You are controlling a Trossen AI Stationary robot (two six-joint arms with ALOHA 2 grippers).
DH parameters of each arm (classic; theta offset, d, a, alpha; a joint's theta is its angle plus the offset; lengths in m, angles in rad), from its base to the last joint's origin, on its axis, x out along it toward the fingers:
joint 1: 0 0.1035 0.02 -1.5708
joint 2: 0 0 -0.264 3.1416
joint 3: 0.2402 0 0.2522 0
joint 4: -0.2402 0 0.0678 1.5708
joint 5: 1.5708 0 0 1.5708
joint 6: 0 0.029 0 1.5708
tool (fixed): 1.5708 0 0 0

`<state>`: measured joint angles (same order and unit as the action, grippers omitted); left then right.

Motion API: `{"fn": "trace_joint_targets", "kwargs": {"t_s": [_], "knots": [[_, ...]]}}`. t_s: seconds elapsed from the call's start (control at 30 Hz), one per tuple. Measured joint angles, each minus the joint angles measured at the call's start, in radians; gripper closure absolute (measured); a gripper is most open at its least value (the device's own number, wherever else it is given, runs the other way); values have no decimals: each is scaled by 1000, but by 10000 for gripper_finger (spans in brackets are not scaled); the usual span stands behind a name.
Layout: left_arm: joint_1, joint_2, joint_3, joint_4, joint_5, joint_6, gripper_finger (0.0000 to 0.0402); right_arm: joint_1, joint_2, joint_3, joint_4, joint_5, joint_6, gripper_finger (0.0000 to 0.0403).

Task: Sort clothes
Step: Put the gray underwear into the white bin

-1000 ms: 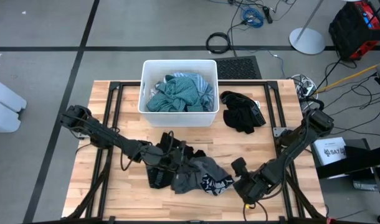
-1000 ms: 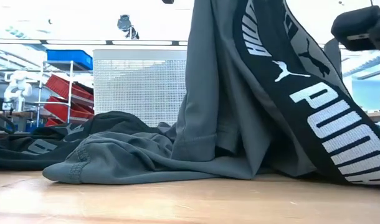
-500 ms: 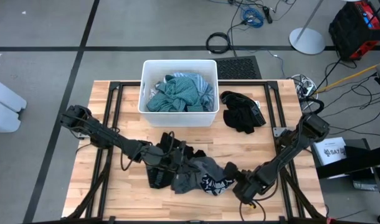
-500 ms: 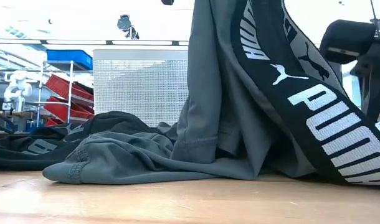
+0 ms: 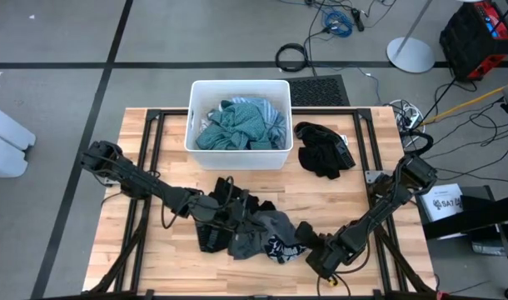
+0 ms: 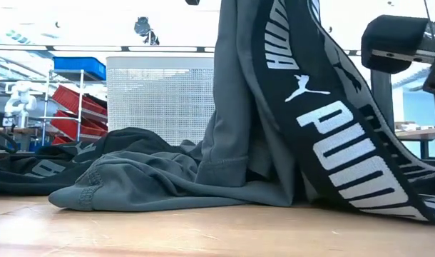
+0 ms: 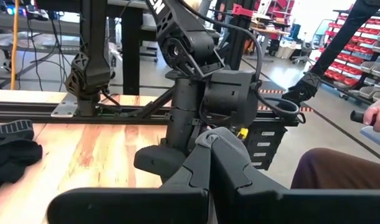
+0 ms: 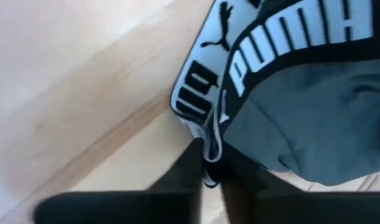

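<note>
While your right gripper pinches the lettered waistband, the grey garment lies mid-table near the front edge.
Your closed fingers clamp the waistband's folded edge just above the wooden table. Your left gripper is shut on the same pile's other side. Farther back, teal and blue clothes fill the white bin, with a black garment beside it.

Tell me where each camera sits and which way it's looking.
High: overhead, straight down on table, white bin, both arms.
Low: tabletop height, level across; grey waistband garment fills it.
Left wrist: on left arm, facing the right arm; own shut fingers.
Right wrist: right end effector pinching that garment's waistband.
Shared: the garment, in high, low and right wrist.
</note>
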<state>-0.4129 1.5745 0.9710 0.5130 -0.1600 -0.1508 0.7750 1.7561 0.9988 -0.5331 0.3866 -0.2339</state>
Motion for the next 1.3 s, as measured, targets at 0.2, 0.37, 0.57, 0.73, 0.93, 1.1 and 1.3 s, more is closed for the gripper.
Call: {"fn": "trace_joint_targets", "kwargs": {"t_s": [0.2, 0.37, 0.57, 0.73, 0.93, 1.1, 1.3], "knots": [[0, 0, 0, 0, 36, 1, 400, 16, 0, 89, -126, 31, 39, 399], [0, 0, 0, 0, 110, 8, 400, 57, 0, 243, -299, 190, 50, 401], [0, 0, 0, 0, 189, 2, 400, 93, 0, 419, -322, 406, 35, 401], [-3, 0, 0, 0, 197, -1, 400, 78, 0, 474, -266, 487, -26, 402], [-8, 8, 0, 1, 197, -2, 400, 47, 0, 475, -142, 512, -165, 402], [-8, 11, 0, 2, 198, -1, 400, 40, 0, 475, -59, 580, -288, 403], [-8, 41, 0, 75, 199, 0, 400, 29, 0, 475, 20, 562, -387, 403]]}}
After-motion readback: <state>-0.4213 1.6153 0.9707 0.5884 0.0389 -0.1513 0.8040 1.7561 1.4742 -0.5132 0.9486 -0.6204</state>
